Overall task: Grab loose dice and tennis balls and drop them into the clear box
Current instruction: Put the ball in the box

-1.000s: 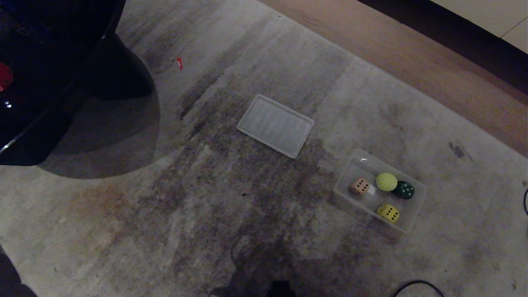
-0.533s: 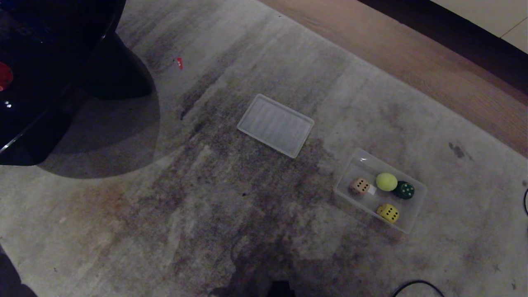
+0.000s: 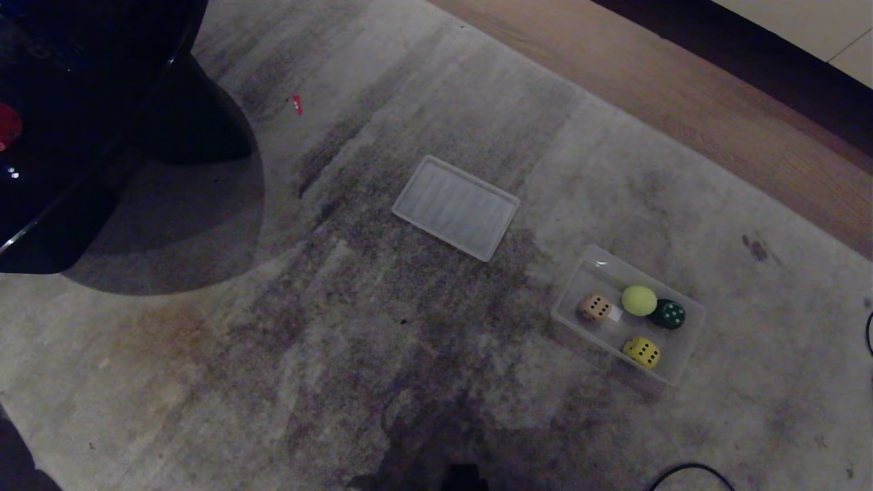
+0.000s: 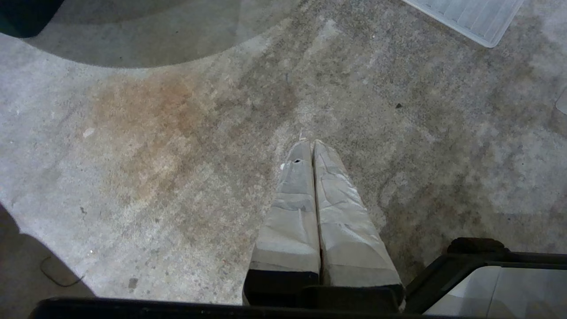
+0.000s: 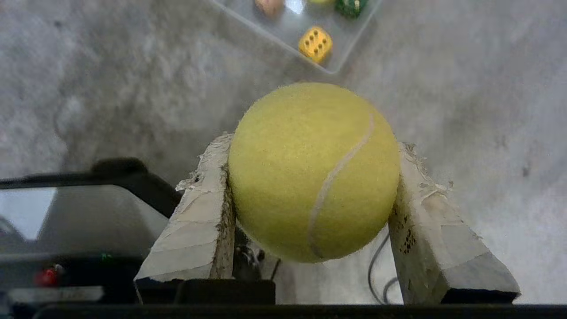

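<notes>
Stained grey carpet [image 3: 286, 354] bears the clear box [image 3: 685, 365]. A tennis ball [image 5: 313, 170] is clamped by the right gripper [image 5: 312, 177] short of it; released early, it could roll away.

Across the head views nothing has visibly changed: the clear box [image 3: 685, 354] on the carpet [image 3: 341, 327] shows no shift, nor do its contents or the ribbed lid [image 3: 455, 206]. Neither arm has come into the head view.
</notes>
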Controlling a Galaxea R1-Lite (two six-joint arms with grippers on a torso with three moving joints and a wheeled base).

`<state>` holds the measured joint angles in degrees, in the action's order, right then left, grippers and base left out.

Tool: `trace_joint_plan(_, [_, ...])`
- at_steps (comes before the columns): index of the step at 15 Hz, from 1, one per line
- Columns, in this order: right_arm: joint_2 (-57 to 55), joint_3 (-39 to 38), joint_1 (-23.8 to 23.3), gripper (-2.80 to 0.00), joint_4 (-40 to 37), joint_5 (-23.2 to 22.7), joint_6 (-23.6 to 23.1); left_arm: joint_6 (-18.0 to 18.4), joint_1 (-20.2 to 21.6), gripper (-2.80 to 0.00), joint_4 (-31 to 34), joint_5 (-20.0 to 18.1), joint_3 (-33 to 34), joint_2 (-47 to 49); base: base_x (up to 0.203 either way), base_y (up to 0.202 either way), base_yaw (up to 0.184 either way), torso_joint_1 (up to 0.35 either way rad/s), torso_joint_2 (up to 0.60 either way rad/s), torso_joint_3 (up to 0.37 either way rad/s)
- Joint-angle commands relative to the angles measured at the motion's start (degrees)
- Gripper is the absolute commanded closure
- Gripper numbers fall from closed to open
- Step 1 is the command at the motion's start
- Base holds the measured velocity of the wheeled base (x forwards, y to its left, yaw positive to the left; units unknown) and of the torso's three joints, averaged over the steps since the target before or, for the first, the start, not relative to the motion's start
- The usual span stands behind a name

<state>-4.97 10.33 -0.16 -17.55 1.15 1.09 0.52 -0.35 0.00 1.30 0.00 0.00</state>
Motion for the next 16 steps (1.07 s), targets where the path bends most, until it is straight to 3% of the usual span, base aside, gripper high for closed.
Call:
trace_joint_plan(1, [-13.9,4.1,0.0,0.00,3.6,0.2,2.6,0.0,0.0,0.00,0.0,0.0,0.1,0.1,0.000,0.000,0.000,0.000,0.00,0.000])
trace_joint_plan(5, [-42.3,11.2,-0.1,0.00,16.7,0.3,9.0,0.0,0.0,0.00,0.0,0.0,0.1,0.1,0.000,0.000,0.000,0.000,0.00,0.000])
trace_joint_plan(11, [-85.3,22.2,-0.1,0.00,49.6,1.4,14.7,0.0,0.0,0.00,0.0,0.0,0.1,0.1,0.000,0.000,0.000,0.000,0.00,0.000])
trace_joint_plan(16, [-108.7,42.6,-0.3,0.00,59.3,1.1,19.3,0.0,0.0,0.00,0.0,0.0,0.1,0.1,0.000,0.000,0.000,0.000,0.00,0.000])
